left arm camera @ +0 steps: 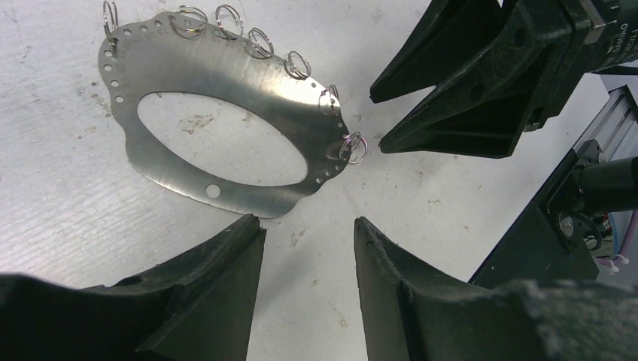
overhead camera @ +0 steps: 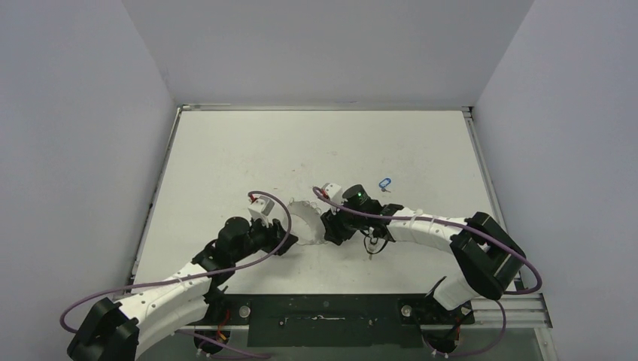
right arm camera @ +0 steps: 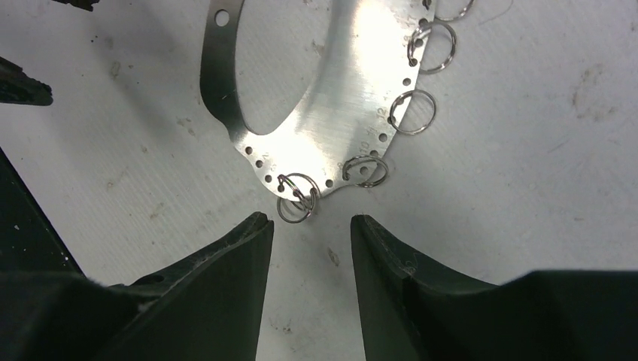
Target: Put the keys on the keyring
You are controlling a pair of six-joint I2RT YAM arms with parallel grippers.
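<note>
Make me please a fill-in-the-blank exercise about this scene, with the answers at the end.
1. The left claw and the right claw both stand ___, holding nothing.
2. The keyring lies flat ___ the two claws.
3. The key lying farther back than the right claw has a ___ head.

Missing words: open; between; blue.

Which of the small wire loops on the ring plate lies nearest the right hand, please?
The loop at the plate's near tip, just ahead of the right hand and its open fingertips; the other loops sit farther along the rim.
</note>
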